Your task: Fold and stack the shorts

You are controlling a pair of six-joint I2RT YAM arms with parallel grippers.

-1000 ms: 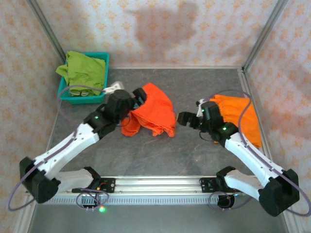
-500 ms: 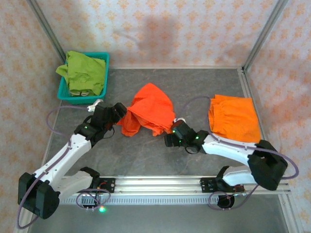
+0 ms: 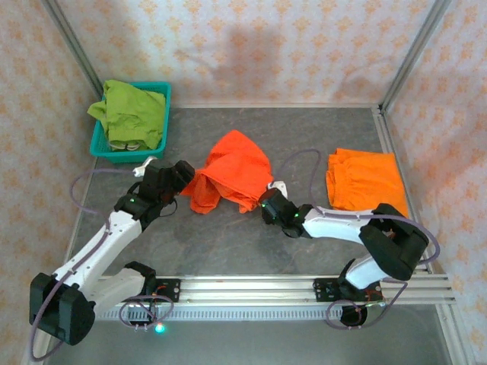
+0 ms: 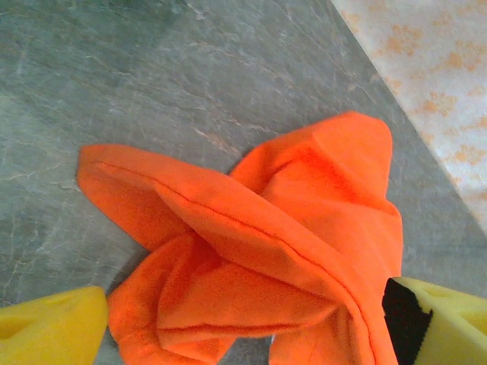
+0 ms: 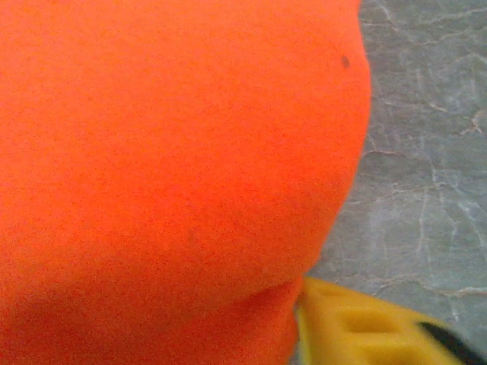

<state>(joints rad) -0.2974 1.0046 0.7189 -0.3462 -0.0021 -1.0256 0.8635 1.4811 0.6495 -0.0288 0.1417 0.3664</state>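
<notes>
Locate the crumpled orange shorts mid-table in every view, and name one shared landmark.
Top external: crumpled orange shorts lie mid-table, left of the flat orange pair.
Left wrist: centre and lower right.
Right wrist: left and centre, very close.
Shared landmark: the grey marbled table, bare at top left in the left wrist view, at right in the right wrist view.

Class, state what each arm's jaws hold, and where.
Left jaws open, holding nothing. Right jaws at crumpled orange shorts, right edge; grip cannot be told.
</notes>
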